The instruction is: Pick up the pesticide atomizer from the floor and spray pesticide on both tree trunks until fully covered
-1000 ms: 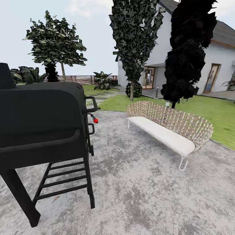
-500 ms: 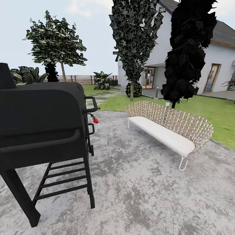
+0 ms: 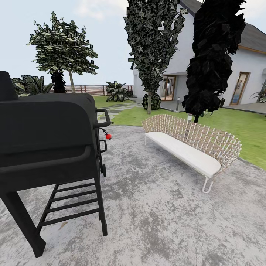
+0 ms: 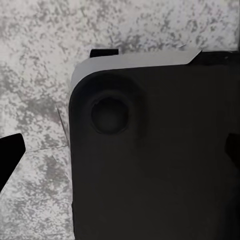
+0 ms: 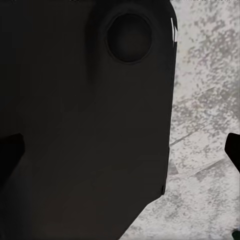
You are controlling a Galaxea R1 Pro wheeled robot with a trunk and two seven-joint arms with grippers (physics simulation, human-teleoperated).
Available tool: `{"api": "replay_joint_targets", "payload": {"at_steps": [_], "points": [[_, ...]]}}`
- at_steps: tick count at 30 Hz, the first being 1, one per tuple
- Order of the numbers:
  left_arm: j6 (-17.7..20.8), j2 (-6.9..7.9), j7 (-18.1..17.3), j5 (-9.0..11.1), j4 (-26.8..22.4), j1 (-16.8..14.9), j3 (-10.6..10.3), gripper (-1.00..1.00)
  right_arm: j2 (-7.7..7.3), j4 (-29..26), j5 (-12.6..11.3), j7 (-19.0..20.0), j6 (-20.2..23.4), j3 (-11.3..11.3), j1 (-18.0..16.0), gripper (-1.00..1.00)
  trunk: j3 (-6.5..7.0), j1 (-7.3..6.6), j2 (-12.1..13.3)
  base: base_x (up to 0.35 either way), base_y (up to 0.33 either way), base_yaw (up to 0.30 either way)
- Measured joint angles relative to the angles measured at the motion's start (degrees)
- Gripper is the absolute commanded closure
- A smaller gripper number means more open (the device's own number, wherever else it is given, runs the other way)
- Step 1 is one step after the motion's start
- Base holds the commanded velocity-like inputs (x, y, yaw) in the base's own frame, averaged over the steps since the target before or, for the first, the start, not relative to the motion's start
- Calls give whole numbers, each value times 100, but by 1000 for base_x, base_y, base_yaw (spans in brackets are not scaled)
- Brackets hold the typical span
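Head view: a black grill stands close at the left on grey mottled paving; a woven bench sits to the right; 1 bare-trunked tree rises far off by the slatted fence, beyond the lawn; no atomizer in sight, so neither arm can be called nearer; Left wrist view: dark robot body over paving, fingertips at the edges, well apart, holding nothing; Right wrist view: the same, spread and empty

Black grill, mottled grey paving
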Motion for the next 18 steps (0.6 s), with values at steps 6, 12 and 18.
{"api": "replay_joint_targets", "payload": {"at_steps": [6,12,18], "points": [[-113,24,6,-3,-194,0,0,-100,-6,-11,-9,-1,-4,-17,0,-100,0,0,0,0,0,0],[-735,28,25,-9,-672,-13,0,-100,-24,-171,-7,1,-385,-20,-1,-100,-1,0,0,0,0,0],[-1231,17,71,-45,-1501,-310,-8,-100,-32,-879,20,15,-893,-18,-1,-100,1,0,0,0,0,0]]}}
